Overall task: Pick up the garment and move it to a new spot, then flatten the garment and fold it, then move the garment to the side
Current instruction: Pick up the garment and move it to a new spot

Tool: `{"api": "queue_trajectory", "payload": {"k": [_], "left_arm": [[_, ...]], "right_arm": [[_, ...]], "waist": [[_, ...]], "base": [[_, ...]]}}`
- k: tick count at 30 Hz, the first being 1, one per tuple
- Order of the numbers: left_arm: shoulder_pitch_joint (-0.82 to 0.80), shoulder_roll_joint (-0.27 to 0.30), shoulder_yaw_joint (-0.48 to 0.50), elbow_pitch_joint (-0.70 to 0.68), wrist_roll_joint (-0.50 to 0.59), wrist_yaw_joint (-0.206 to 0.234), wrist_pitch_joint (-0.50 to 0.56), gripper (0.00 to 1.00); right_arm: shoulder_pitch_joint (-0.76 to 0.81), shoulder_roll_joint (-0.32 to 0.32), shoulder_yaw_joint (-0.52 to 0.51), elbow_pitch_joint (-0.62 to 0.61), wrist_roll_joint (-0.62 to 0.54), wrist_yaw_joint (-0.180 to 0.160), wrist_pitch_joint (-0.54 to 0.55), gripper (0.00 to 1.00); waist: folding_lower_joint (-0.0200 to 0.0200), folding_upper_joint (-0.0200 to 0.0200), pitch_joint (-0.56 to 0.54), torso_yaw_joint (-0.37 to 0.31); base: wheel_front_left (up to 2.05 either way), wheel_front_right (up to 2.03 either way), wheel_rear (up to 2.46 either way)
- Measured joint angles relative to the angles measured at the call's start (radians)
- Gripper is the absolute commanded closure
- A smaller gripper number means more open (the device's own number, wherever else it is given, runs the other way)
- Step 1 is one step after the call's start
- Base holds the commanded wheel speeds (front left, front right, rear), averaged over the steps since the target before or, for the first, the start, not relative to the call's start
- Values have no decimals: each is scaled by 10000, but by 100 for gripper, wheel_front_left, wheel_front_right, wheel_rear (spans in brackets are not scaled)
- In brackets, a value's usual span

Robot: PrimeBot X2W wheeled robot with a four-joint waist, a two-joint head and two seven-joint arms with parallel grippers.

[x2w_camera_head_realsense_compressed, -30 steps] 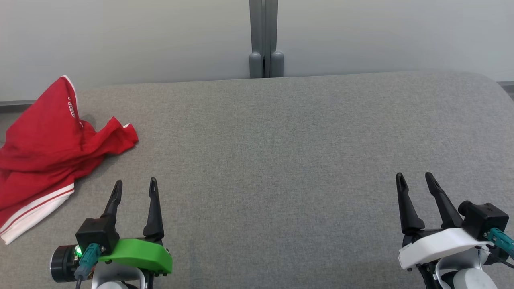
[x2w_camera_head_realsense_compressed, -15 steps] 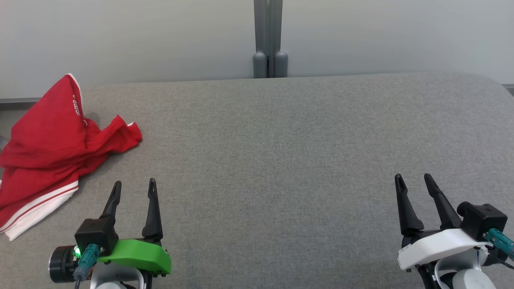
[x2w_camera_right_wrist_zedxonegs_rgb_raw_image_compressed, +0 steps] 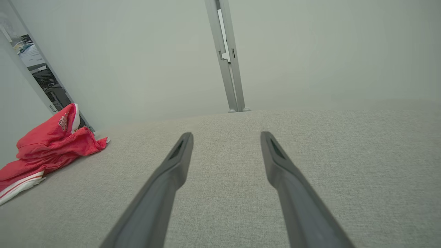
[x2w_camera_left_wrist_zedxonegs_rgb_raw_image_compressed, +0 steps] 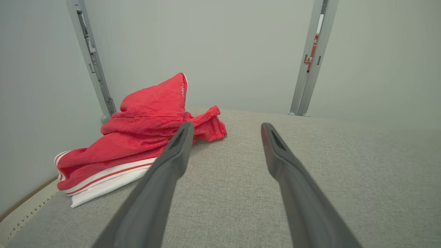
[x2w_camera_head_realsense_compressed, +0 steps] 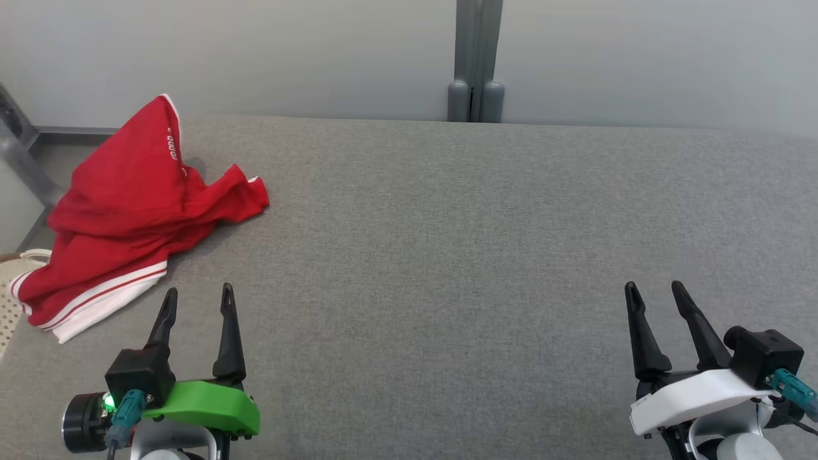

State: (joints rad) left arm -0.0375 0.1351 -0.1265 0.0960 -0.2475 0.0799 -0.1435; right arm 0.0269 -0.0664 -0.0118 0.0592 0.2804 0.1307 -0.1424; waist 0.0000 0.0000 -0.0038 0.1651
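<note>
Red garment (x2w_camera_head_realsense_compressed: 121, 211) lies crumpled at the far left corner of the grey surface (x2w_camera_head_realsense_compressed: 447, 255).
Its white-striped hem faces the robot, and its left edge seems to reach the surface's rim. The left gripper (x2w_camera_head_realsense_compressed: 197, 289) hovers near the hem, jaws spread and empty; the right gripper (x2w_camera_head_realsense_compressed: 654, 285), jaws likewise spread, sits well apart at the opposite side.

Light bright, even, diffuse; no glare. The garment (x2w_camera_head_realsense_compressed: 121, 191) casts only a faint, soft shadow on the bench (x2w_camera_head_realsense_compressed: 447, 255) just beside it. Head view sharp. Wrist views: wide-angle, so the wall post (x2w_camera_left_wrist_zedxonegs_rgb_raw_image_compressed: 91, 58) leans at the edge; my left claw (x2w_camera_left_wrist_zedxonegs_rgb_raw_image_compressed: 226, 126) and right claw (x2w_camera_right_wrist_zedxonegs_rgb_raw_image_compressed: 225, 135) blur toward the bottom edge.
</note>
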Motion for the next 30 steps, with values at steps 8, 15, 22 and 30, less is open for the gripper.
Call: {"api": "queue_trajectory", "payload": {"k": [8, 15, 22, 30], "left_arm": [[0, 127, 33, 17, -25, 42, -73, 0], [16, 268, 167, -117, -52, 188, -75, 0], [83, 376, 276, -163, -117, 274, -100, 0], [173, 424, 336, -144, -169, 362, -211, 0]], "right_arm": [[71, 38, -2, 35, 0, 0, -15, 0], [87, 65, 6, 82, -2, 0, -48, 0], [90, 86, 12, 82, -12, 0, -86, 0], [90, 96, 67, 67, -58, 0, -77, 0]], "waist": [[0, 0, 16, 832], [0, 0, 63, 1631], [0, 0, 122, 2395], [0, 0, 235, 3056]], "base": [[0, 0, 0], [0, 0, 0], [0, 0, 0], [0, 0, 0]]}}
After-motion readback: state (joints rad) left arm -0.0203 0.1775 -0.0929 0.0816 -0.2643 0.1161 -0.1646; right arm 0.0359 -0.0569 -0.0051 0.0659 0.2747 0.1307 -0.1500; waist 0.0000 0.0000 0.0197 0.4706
